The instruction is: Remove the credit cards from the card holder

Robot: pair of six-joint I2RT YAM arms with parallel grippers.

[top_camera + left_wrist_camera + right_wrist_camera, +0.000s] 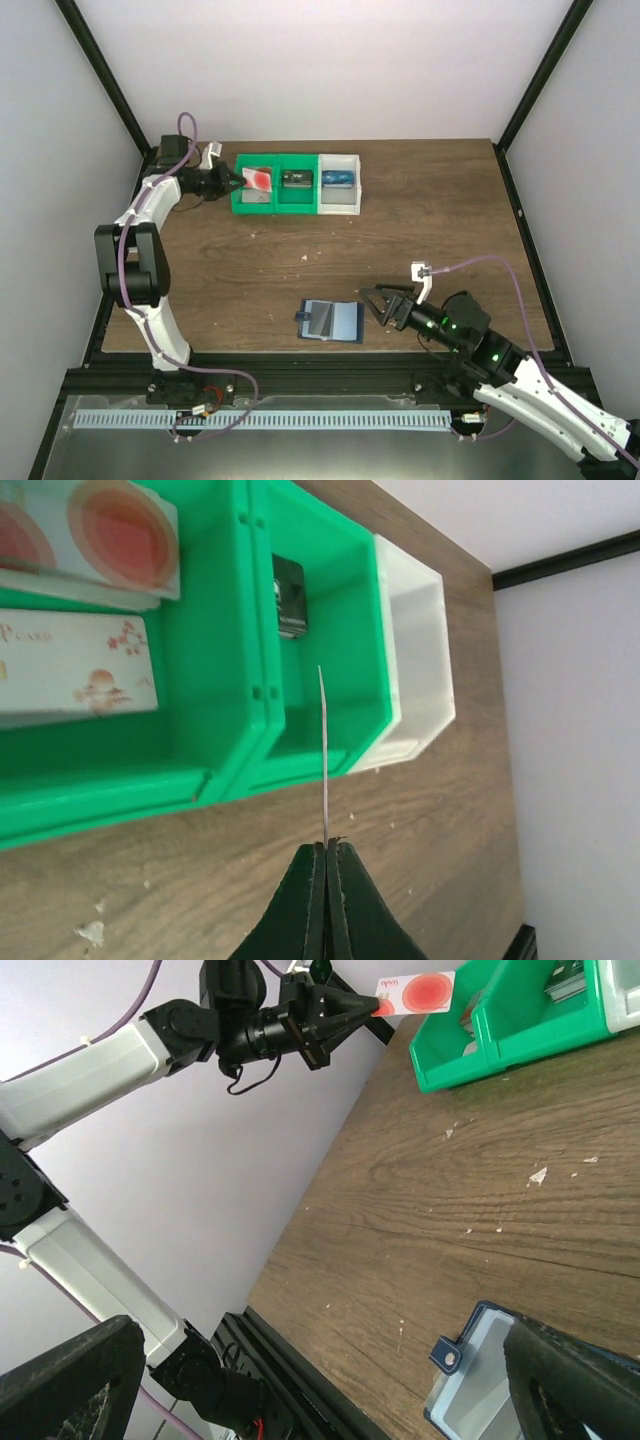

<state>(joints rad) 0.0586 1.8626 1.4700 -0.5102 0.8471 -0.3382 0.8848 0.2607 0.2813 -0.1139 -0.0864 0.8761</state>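
The dark blue card holder (332, 320) lies open on the table, its light blue pockets up and its tab to the left; it also shows in the right wrist view (470, 1385). My left gripper (238, 182) is shut on a pale credit card with a red circle (415, 993), seen edge-on in the left wrist view (323, 750), at the left green bin. Two more credit cards (75, 665) lie in that bin. My right gripper (372, 303) is open and empty beside the holder's right edge.
A green bin (240, 203) with two compartments and a white bin (340, 205) stand at the back. A black card-sized item (297, 179) lies in the second green compartment, a blue one (338, 179) in the white bin. A black frame rail runs along the table's left edge.
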